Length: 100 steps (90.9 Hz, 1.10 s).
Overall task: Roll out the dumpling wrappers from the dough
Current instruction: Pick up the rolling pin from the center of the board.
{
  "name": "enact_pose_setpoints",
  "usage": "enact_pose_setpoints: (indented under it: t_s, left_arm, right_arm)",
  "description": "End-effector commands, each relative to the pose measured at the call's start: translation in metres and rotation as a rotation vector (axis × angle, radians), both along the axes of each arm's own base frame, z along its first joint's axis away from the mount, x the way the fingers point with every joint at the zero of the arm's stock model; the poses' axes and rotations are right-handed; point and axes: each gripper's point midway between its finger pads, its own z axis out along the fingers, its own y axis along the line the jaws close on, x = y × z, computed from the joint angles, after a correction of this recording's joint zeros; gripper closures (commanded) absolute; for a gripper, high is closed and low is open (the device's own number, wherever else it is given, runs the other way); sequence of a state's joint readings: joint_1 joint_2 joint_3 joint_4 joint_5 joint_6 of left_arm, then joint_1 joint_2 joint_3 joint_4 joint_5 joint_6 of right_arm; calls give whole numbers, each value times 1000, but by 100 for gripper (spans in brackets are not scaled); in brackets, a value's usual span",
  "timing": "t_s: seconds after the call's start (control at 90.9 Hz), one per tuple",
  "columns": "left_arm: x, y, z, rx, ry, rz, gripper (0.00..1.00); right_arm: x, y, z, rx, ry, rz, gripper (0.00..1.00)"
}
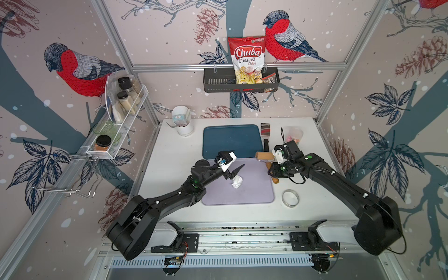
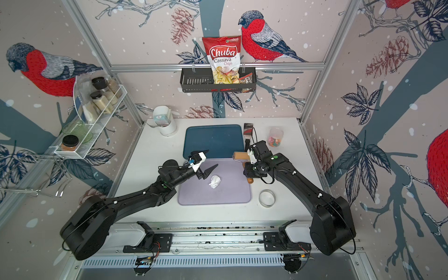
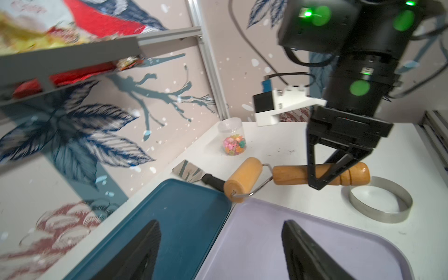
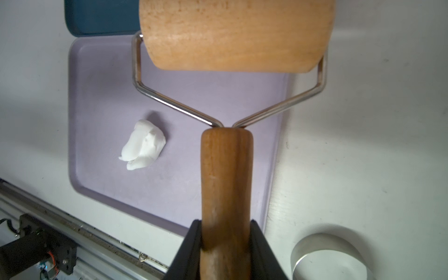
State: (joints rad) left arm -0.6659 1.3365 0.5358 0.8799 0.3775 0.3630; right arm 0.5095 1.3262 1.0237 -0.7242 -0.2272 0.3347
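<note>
Tray (image 1: pixel 254 191): dough (image 1: pixel 237 182) near left end effector (image 1: pixel 238 157)

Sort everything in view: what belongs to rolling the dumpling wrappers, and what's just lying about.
For the job: dough, lilac tray under it, wooden roller, metal ring cutter; possibly the blue tray.

Just lying about: spatula, clear jar of coloured pieces, white cup, chips bag, spice jars.

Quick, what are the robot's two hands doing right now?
Left hand: open, holding nothing.
Right hand: closed on the wooden roller, gripping its handle.
</note>
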Motion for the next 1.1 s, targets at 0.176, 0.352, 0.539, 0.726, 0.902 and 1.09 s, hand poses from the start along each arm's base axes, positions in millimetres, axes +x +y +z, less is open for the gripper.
enact_pose_setpoints:
  t_s: [0.176,0.352,0.539,0.726,0.902,1.09]
  left_arm:
    - [-28,-60,-41,279,-178,-210,19]
    - [-31,-83,-64,392,-196,-269,20]
    - [-27,-94,-75,442,-204,-290,21]
    - [-26,-107,-79,457,-215,-309,22]
    - [-19,-117,-76,456,-213,-279,29]
    - [-9,-120,-73,439,-235,-229,47]
  right_arm:
    - [-22,26,20,128,61,173,100]
    - [-25,30,26,145,68,196,100]
    - [-30,31,27,159,77,205,100]
    - [-32,33,28,175,74,211,100]
    - [-33,35,25,182,78,215,100]
    - [-30,37,26,204,68,205,100]
